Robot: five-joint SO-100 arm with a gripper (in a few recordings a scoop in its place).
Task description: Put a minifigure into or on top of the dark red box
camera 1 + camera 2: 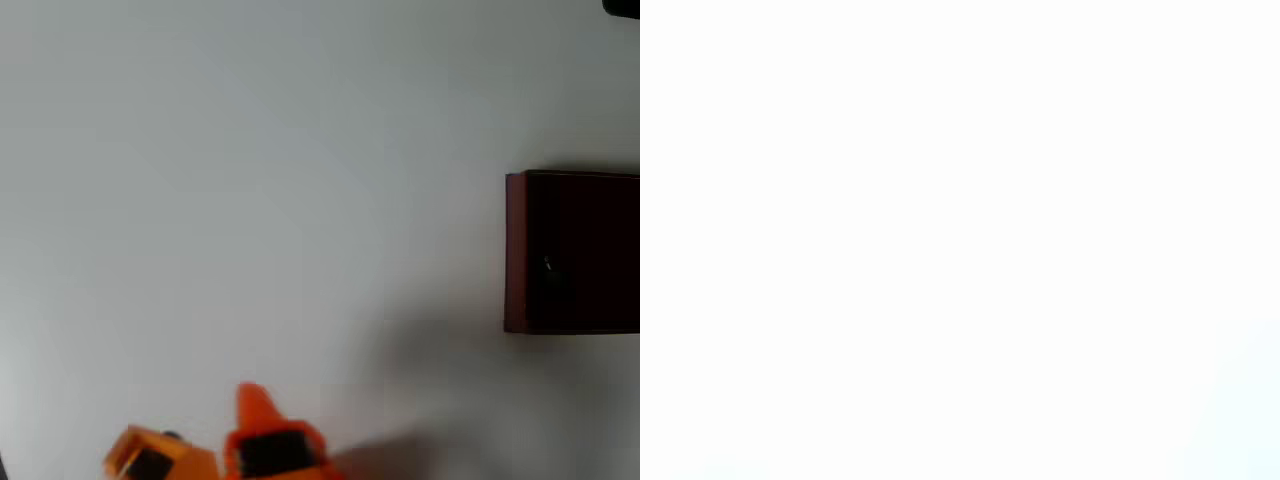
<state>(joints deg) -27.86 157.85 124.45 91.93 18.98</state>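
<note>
Bench: white and plain, bare across most of the overhead view, with a soft shadow spreading along the lower right.
Dark red box: sits at the right edge of the overhead view, cut off by the frame; a dark red wall shows along its left side, and the inside is nearly black.
Minifigure: a tiny pale glint shows inside the box against the dark interior; it is too small and dim to say for sure that this is the figure.
Claw: orange, at the bottom edge of the overhead view, left of centre and well apart from the box; one pointed orange tip rises toward the middle of the bench, with black parts on the body below it. Whether the fingers are apart or together cannot be told from this angle.
Wrist view: washed out to near white, with no shapes to make out.
</note>
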